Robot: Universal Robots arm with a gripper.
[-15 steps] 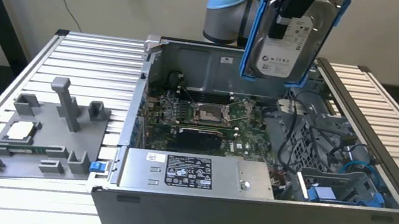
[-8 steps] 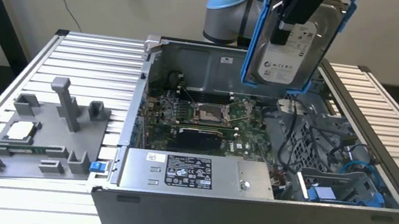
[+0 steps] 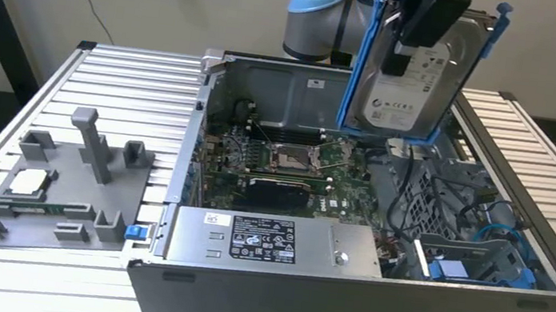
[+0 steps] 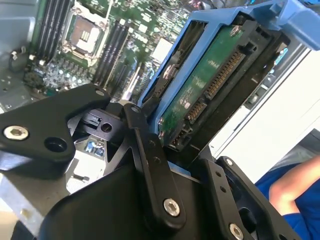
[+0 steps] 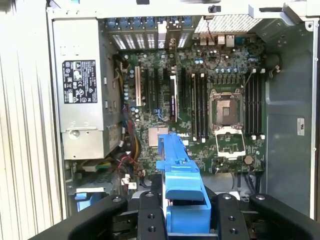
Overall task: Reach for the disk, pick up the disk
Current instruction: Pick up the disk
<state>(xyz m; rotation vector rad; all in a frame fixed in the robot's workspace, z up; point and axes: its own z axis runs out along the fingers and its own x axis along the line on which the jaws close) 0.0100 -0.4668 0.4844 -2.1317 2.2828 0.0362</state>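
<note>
The arm (image 3: 323, 21) is a thick grey tube with a rounded light-blue cap on its joint in the exterior view. The pincer (image 4: 165, 145) is matte black in both wrist views: flat, angular linkage bars with rounded corners, joined by recessed silver hex-socket screws. Its black fingers (image 5: 150, 215) carry rows of small round holes.

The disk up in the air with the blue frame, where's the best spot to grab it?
Probably where the pincer grips the disk now: across its broad flat faces at the upper end, coming from above. It hangs upright over the open computer case, label showing.
</note>
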